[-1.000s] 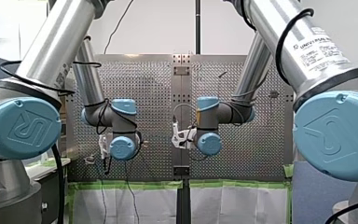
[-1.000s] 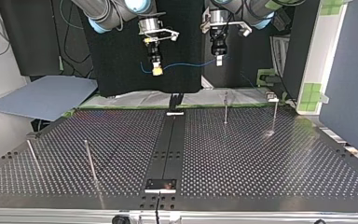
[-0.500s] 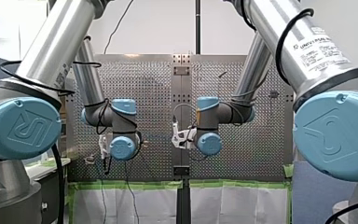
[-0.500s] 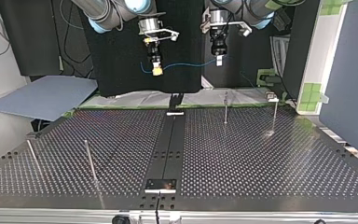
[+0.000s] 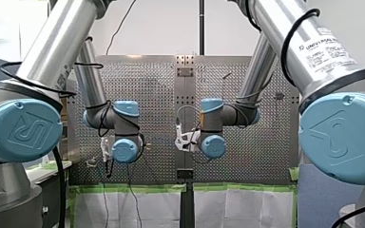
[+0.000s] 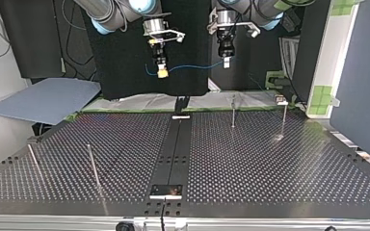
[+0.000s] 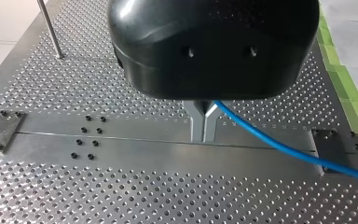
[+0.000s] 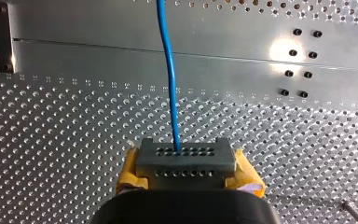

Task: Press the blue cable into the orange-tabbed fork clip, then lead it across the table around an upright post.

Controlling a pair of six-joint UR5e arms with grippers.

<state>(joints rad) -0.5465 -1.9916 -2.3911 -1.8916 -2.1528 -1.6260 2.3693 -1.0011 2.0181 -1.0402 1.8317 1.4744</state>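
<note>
thin blue cable [image 6: 192,67] spans above the perforated metal desk [image 6: 270,163]; my left jaws clamp it; my right jaws likewise grip it

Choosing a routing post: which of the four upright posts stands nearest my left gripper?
The post just right of the centre rail in the top view; the other three stand farther from my left gripper.
</note>
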